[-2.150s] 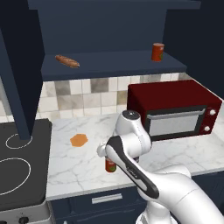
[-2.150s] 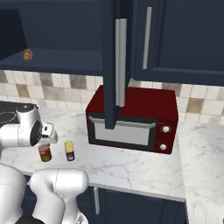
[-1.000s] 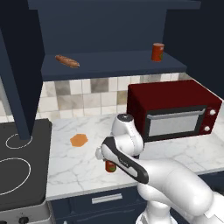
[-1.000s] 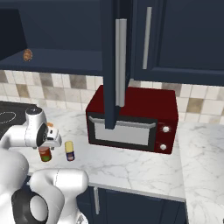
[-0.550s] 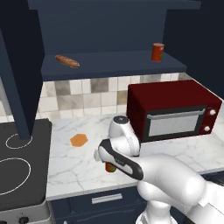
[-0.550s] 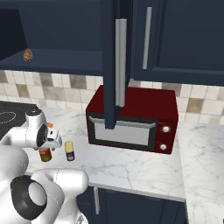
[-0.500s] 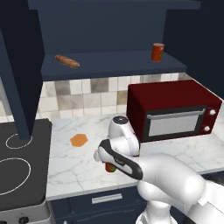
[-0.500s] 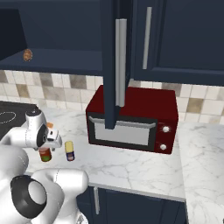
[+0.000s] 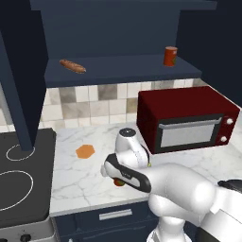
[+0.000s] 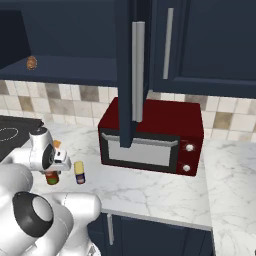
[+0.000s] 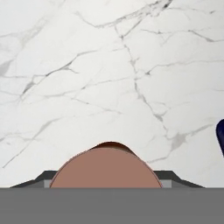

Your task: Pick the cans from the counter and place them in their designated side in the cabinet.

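Observation:
A red can [image 10: 51, 178] stands on the white marble counter [image 10: 150, 192] in front of the microwave's left end. My gripper [image 10: 52, 172] comes down over it from above. In the hand view the can's brown top [image 11: 105, 168] sits between the two dark fingertips [image 11: 171, 176], which press against its sides. A squat yellow tin with dark sides [image 10: 79, 172] stands just right of it, free. Another red can [image 9: 170, 56] stands on the right of the shelf in the open navy cabinet [image 9: 118, 71]. In the left base view my gripper [image 9: 118, 178] covers most of the held can [image 9: 120, 183].
A red microwave [image 9: 189, 118] stands on the counter to the right. The black stovetop [image 9: 21, 175] is at the left. An orange hexagonal piece [image 9: 85, 151] lies near the tiles. A baguette [image 9: 72, 66] rests on the shelf's left. The cabinet door [image 10: 132, 70] hangs open above the microwave.
The hand has sunk a little over the red can and its fingers have closed in against the can's sides. Nothing else has moved.

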Robot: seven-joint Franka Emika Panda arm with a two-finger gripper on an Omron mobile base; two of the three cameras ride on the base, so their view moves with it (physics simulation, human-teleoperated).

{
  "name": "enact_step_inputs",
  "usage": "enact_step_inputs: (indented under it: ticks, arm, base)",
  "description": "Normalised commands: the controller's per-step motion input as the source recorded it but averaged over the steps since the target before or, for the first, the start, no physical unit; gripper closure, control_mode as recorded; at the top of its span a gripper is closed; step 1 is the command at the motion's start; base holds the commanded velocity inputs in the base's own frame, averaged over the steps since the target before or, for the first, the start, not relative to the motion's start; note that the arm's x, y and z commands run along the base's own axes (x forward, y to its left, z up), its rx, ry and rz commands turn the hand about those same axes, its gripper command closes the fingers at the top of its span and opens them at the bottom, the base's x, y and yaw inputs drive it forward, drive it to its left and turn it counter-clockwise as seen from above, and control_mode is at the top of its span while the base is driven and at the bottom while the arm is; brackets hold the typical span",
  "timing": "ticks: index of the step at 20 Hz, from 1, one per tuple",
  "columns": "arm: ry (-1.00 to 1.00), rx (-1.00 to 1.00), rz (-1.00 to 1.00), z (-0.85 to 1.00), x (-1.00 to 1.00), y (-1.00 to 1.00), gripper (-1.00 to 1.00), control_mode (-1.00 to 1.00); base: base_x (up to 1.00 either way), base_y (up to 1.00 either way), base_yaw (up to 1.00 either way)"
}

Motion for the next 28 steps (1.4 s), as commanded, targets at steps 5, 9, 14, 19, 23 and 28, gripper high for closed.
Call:
enact_step_inputs:
  ticks: [5, 9, 14, 19, 23, 28]
  arm:
    - [-0.01, 0.0, 0.0, -0.01, 0.0, 0.0, 1.0, -1.0]
    - [-0.11, 0.0, 0.0, 0.38, -0.07, 0.0, 1.0, -1.0]
    - [-0.12, 0.01, 0.0, 0.61, -0.16, -0.06, 1.0, -1.0]
    - [-0.1, 0.03, 0.0, 0.64, -0.19, -0.17, 1.0, -1.0]
    - [-0.1, 0.05, 0.0, 0.65, -0.22, -0.18, 1.0, -1.0]
    - [-0.18, 0.03, 0.0, 0.57, -0.18, -0.16, 1.0, -1.0]
  base:
    - [0.0, 0.0, 0.0]
    - [0.0, 0.0, 0.0]
    - [0.0, 0.0, 0.0]
    - [0.0, 0.0, 0.0]
    - [0.0, 0.0, 0.0]
    - [0.0, 0.0, 0.0]
